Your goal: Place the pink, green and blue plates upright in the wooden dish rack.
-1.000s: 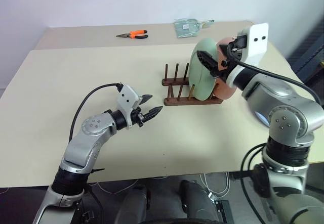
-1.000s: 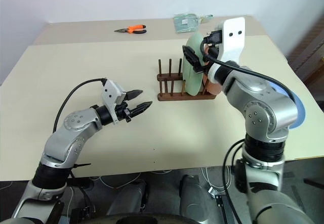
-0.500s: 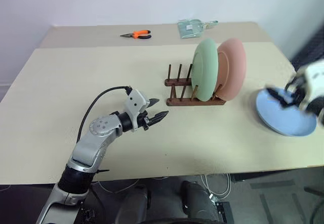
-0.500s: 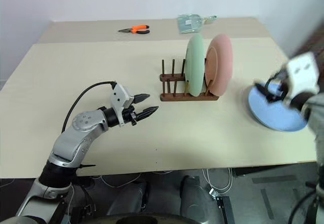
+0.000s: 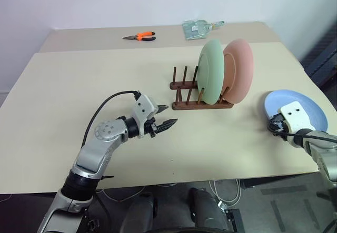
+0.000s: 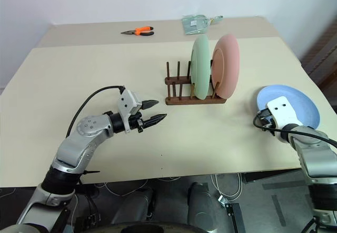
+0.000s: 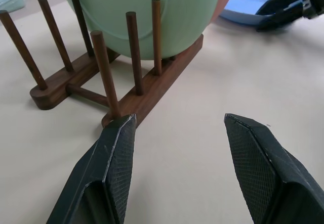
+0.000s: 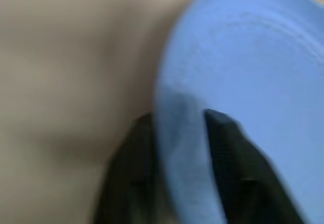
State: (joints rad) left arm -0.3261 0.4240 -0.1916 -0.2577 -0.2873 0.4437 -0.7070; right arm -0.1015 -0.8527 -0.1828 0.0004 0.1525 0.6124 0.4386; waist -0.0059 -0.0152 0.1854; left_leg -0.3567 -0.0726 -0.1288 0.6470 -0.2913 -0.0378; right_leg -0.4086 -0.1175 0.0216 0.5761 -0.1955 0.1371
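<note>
Left eye view: blue plate (image 5: 300, 107) lying flat on the tabletop (image 5: 79, 96), at the far right edge, well apart from the wooden dish rack (image 5: 197, 93). Right gripper (image 5: 275, 126) at the plate's near-left rim, wrist housing over it, so far nearer this plate than the left arm. Green plate (image 5: 212, 72) and pink plate (image 5: 239, 70) already upright in the rack's right-hand slots, with empty pegs to their left. Left gripper (image 5: 164, 121) hovering over bare tabletop in front of and to the left of the rack, holding nothing.

Right eye view: same layout. Free slots lie on the rack's left side, beyond the green plate as reckoned from the blue one. Judged: plate has to travel leftward across the two standing plates and tip from flat to edge-on, disc face parallel to theirs.

Left wrist view: left fingers (image 7: 114, 158) spread apart and empty, aimed at the rack's near end. Bare pegs in front of the green plate, and the blue plate visible past the rack.

Right wrist view: right fingers (image 8: 230, 148) straddling the blue plate's rim, one on each face, pinched close on it. Blurred, so full contact not certain.
</note>
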